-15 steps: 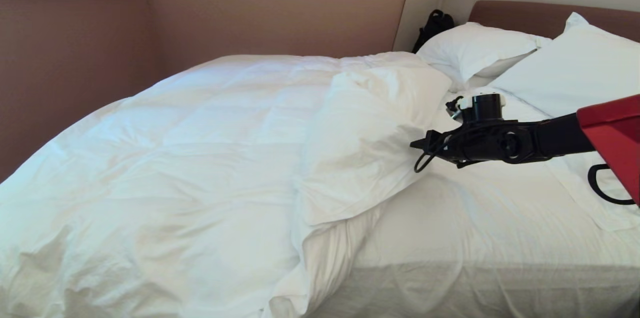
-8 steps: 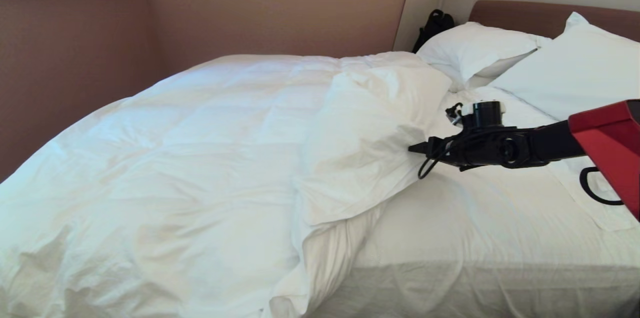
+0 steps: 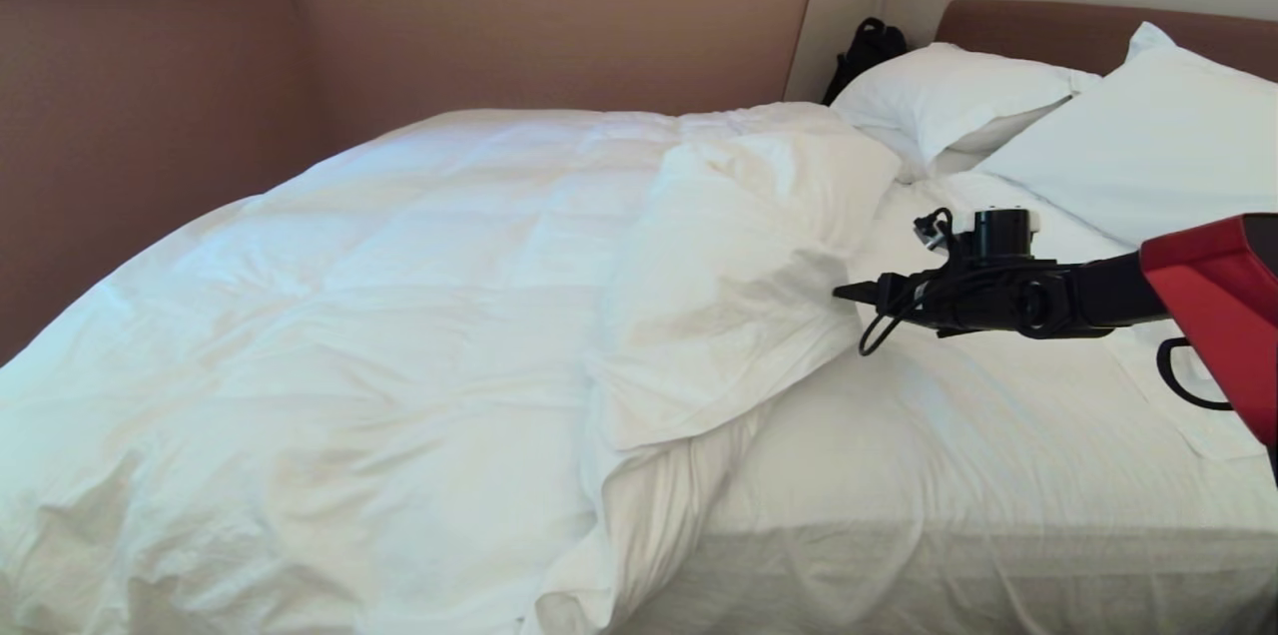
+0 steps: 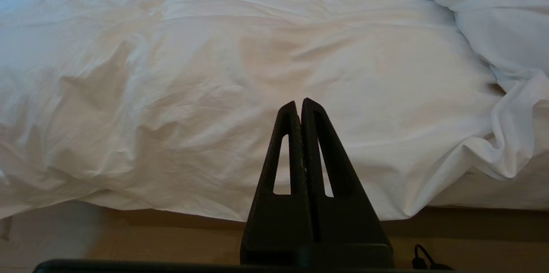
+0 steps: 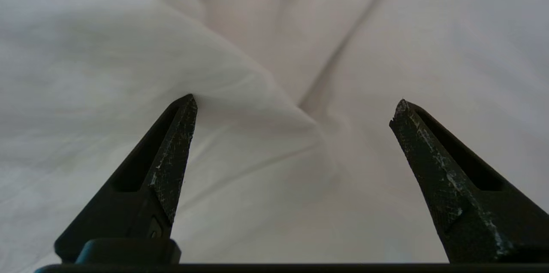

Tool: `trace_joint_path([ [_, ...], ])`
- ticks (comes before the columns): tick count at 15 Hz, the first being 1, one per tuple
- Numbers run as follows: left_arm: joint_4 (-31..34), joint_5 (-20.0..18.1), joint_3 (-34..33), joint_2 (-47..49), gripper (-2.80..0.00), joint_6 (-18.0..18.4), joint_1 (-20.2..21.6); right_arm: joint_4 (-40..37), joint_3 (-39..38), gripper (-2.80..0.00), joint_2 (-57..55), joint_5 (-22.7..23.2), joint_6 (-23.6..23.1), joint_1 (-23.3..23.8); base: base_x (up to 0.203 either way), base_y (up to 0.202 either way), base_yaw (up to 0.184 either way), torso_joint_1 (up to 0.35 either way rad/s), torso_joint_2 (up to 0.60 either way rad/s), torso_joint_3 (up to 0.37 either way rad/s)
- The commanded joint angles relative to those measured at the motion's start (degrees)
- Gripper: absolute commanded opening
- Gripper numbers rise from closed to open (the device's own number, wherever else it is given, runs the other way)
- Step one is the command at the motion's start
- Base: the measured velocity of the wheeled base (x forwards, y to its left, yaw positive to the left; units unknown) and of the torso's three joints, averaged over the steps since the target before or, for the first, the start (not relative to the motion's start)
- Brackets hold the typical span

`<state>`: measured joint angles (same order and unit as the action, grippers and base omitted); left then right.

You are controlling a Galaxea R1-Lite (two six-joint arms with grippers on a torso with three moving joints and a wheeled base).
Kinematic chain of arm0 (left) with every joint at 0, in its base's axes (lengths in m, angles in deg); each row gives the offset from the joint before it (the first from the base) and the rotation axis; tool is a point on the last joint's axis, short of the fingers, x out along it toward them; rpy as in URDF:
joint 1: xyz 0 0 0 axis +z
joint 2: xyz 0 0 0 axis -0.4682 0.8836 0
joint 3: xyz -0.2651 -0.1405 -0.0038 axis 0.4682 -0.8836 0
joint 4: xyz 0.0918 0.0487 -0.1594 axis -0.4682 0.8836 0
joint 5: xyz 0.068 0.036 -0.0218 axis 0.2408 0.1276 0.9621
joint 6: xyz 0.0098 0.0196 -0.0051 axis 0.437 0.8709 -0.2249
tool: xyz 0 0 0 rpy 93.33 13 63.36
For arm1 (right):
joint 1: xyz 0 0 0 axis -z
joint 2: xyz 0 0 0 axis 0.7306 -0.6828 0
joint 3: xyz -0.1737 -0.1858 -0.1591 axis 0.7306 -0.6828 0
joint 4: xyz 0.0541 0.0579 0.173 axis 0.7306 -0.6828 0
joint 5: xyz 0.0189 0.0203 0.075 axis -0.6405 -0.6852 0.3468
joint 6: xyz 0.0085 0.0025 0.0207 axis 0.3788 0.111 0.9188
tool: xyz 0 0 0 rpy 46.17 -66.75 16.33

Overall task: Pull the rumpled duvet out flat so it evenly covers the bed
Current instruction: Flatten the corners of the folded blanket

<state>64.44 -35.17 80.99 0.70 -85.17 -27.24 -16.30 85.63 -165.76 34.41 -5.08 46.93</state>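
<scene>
White duvet (image 3: 419,316) folded back just beside right claw (image 3: 849,293), fingers spread apart, gripping nothing

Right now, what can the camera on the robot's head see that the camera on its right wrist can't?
Only the head view shows the whole bed: two pillows, the brown headboard, a black bag, the bare sheet and the right arm reaching in beside the duvet's folded-back corner. Only the right wrist view shows the right gripper with its jaws wide apart, nothing between them, one fingertip against a fold. Both show the rumpled white duvet.
</scene>
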Motion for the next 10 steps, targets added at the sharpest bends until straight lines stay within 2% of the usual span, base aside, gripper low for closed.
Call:
trace_joint_path([
  [1,0.0,0.0,0.0,0.0,-2.8,0.0,0.0,-0.1,1.0,0.0,-1.3,4.2,0.0,0.2,0.0,0.0,0.0,0.0,0.0,0.0],
  [2,0.0,0.0,0.0,0.0,-2.8,0.0,0.0,-0.1,1.1,0.0,-1.5,5.2,0.0,0.2,0.0,0.0,0.0,0.0,0.0,0.0],
  [3,0.0,0.0,0.0,0.0,-2.8,0.0,0.0,-0.2,1.2,0.0,-1.7,9.0,0.0,0.5,0.0,0.0,0.0,0.0,0.0,0.0],
  [5,0.0,0.0,0.0,0.0,-2.8,0.0,0.0,-0.4,1.1,0.0,-1.6,12.0,0.1,1.3,0.0,0.0,0.0,0.0,0.0,0.0],
  [7,0.0,0.0,0.0,0.0,-2.8,0.0,0.0,-0.5,1.0,0.0,-1.8,20.7,0.3,3.3,0.0,0.0,0.0,0.0,0.0,0.0],
  [9,0.0,0.0,0.0,0.0,-2.8,0.0,0.0,-0.4,1.4,0.0,-2.7,27.1,0.3,4.8,0.0,0.0,0.0,0.0,0.0,0.0],
  [10,0.0,0.0,0.0,0.0,-2.8,0.0,0.0,-0.4,1.7,0.0,-2.9,28.3,0.3,5.1,0.0,0.0,0.0,0.0,0.0,0.0],
])
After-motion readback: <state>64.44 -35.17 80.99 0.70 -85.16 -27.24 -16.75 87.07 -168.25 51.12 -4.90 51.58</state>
